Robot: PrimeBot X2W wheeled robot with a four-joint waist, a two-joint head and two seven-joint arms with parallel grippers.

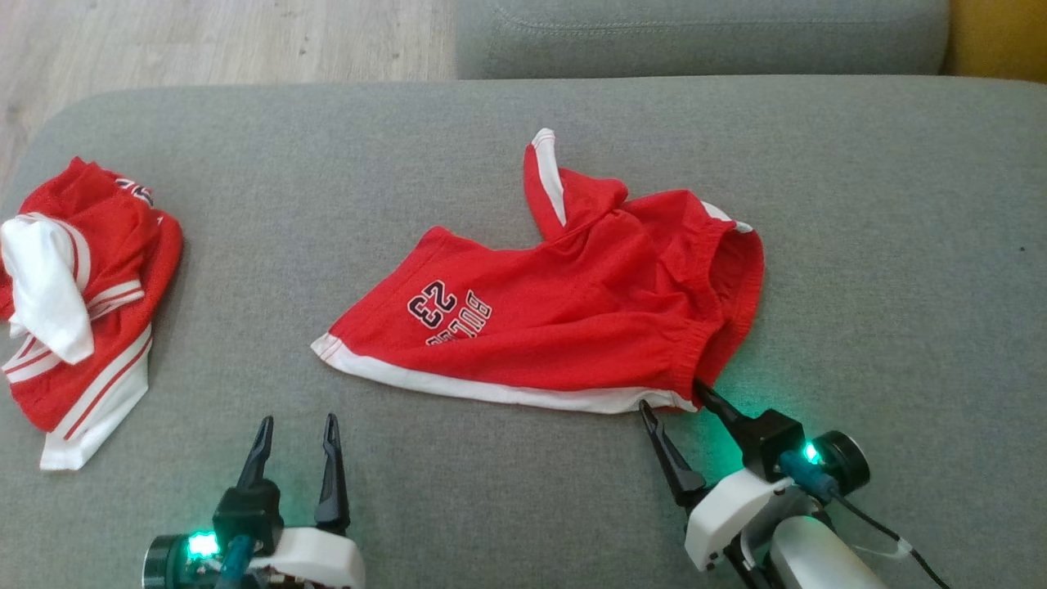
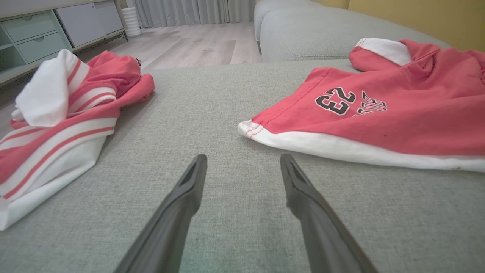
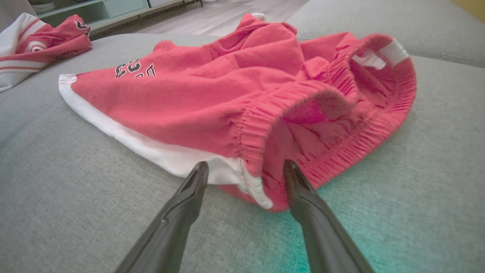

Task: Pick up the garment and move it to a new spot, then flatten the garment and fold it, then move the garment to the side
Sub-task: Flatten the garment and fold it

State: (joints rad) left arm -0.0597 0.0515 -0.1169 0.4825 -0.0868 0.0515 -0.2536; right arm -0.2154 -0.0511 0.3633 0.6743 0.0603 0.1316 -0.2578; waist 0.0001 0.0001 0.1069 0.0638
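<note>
The garment (image 1: 564,315) is a pair of red shorts with a white hem and a "23" print, lying crumpled in the middle of the grey sofa seat. It shows again in the left wrist view (image 2: 379,113) and the right wrist view (image 3: 235,98). My right gripper (image 1: 672,399) is open at the shorts' near right corner, its fingertips straddling the waistband corner (image 3: 257,185). My left gripper (image 1: 296,432) is open over bare cushion (image 2: 242,161), short of the shorts' left hem corner, with nothing between its fingers.
A second red and white garment (image 1: 78,307) lies bunched at the seat's left edge (image 2: 60,113). Another grey cushion (image 1: 703,37) sits behind, wood floor (image 1: 204,41) at the far left, and a low cabinet (image 2: 41,34) across the room.
</note>
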